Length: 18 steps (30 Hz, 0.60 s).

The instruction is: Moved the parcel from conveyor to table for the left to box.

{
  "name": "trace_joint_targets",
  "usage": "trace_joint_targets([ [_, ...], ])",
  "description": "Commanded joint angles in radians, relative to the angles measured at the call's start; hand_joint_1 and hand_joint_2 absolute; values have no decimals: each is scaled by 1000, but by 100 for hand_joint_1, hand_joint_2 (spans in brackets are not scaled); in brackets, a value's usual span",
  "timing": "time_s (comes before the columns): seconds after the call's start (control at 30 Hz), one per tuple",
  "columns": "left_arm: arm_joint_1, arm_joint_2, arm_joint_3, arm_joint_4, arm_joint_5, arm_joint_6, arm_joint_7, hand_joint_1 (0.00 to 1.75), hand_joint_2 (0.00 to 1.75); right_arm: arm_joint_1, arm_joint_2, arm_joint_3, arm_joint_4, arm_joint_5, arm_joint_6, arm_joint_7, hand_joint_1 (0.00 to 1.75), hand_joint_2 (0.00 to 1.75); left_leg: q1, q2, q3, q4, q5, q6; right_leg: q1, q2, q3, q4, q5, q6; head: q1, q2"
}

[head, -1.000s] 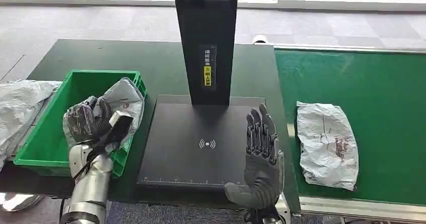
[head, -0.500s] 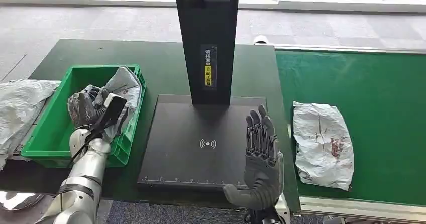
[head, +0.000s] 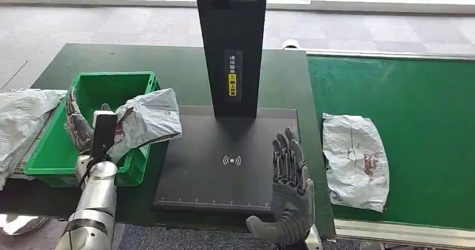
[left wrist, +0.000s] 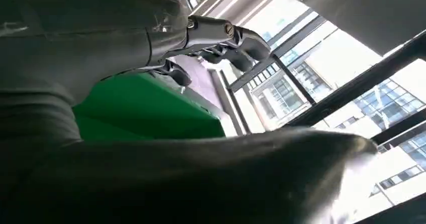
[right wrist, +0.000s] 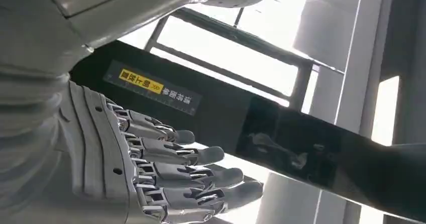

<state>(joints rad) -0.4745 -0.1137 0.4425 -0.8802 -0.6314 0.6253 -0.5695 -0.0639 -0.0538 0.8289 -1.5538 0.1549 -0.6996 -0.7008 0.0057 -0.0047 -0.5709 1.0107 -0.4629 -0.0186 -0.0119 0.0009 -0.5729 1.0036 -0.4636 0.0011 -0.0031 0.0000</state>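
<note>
Open and empty over bin (head: 143, 83), apparently: left hand (head: 84, 128) | right hand (head: 289, 166) fingers spread

The robot's left forearm (head: 92, 205) is a smooth silver cylinder ringed by a dark band, with a thin black cable along the wrist and a flat black block above it, beside the dark-fingered left hand (head: 78, 128). The right hand (head: 289, 178) has a grey ribbed back, a thick grey thumb and dark segmented fingers (right wrist: 193, 176) with small round screws on metal links. A pale glossy arm shell (right wrist: 125, 8) shows in the right wrist view.
</note>
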Motion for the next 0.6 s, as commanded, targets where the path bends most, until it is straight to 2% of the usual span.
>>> trace_joint_targets([
  [0.03,82,-26,-102,-130,-34,32,54,0,0,-3,0,-39,17,2,1,3,0,175,1,0,-1,0,0,1,1,0,-1,-1,0,0,0,0],
  [0.43,89,-29,-111,-142,-33,33,56,0,0,3,2,-46,16,7,1,3,0,175,0,0,-1,0,0,1,1,0,-1,-1,0,0,0,0],
  [0.47,138,-46,-159,-240,92,-20,0,0,0,53,42,-162,53,113,1,3,0,175,0,0,-1,-1,1,1,1,0,0,-2,1,0,0,0],
  [0.53,293,-58,-281,-454,280,-86,-35,0,0,123,98,-347,105,197,1,3,0,175,1,-1,-1,-2,1,1,2,-1,0,-3,1,0,0,0],
  [0.57,436,-53,-421,-620,454,-357,-95,0,0,162,153,-564,204,288,1,19,0,175,0,0,0,-2,0,1,1,0,1,-3,1,0,0,0],
  [0.6,523,-79,-501,-695,433,-375,-115,0,0,147,112,-612,263,252,1,9,0,175,0,0,2,-4,0,1,1,0,2,-5,1,0,0,0],
])
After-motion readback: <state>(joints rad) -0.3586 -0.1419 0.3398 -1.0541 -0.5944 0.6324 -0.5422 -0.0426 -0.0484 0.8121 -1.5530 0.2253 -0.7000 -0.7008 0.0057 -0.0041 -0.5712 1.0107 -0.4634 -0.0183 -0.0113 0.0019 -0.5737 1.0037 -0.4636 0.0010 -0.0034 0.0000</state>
